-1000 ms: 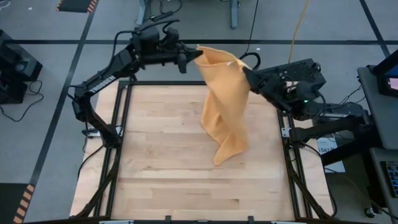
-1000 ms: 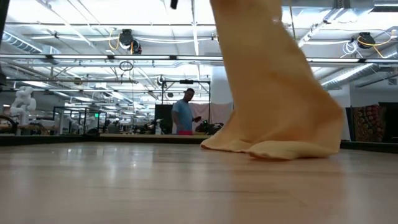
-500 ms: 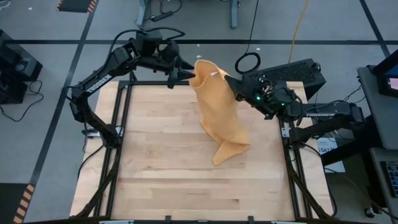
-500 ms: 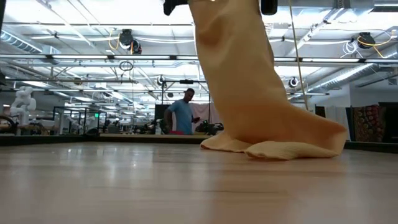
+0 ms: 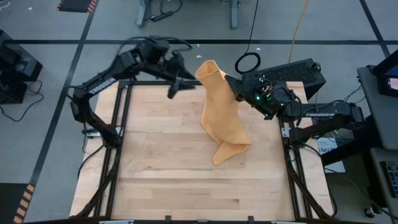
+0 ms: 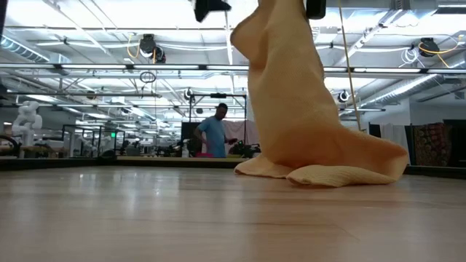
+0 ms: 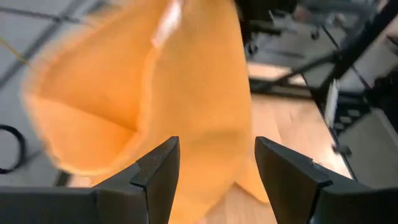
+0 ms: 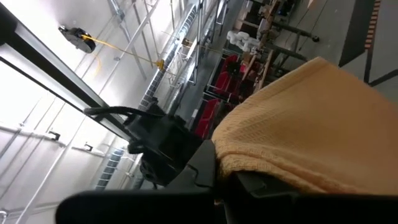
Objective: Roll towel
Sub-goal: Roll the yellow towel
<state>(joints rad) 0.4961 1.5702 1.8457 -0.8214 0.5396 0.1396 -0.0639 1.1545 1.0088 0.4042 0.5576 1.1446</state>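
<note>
Orange-yellow soft cloth towel [image 5: 222, 115]: hangs in a tall, twisted drape over the far middle of the pale wooden tabletop [image 5: 161, 174]; only its lower end is crumpled on the wood, the upper part is in the air.
Right gripper [image 5: 231, 83]: fingers pressed together on the towel's top edge, pinching it up above the table's far edge. Its wrist view shows the cloth bunched right at the fingers. This one pinch looks to be all that keeps the towel hanging.
Left gripper [image 5: 175, 89]: fingers spread, just beside the towel's upper left edge and apart from it. Its wrist view looks between two parted fingers [image 7: 153, 171] at cloth that neither one touches.
Why held so: judged from the drape, the towel is being let down from one corner so that it can be laid out flat before any rolling; one free gripper can then take a fresh hold.
Task progress: no roll is formed yet; the cloth is neither flat nor wound.
Containers: none show on the table, and nothing holds the towel but the gripper.
Background: a person [image 6: 215, 132] stands far off in the room behind.
</note>
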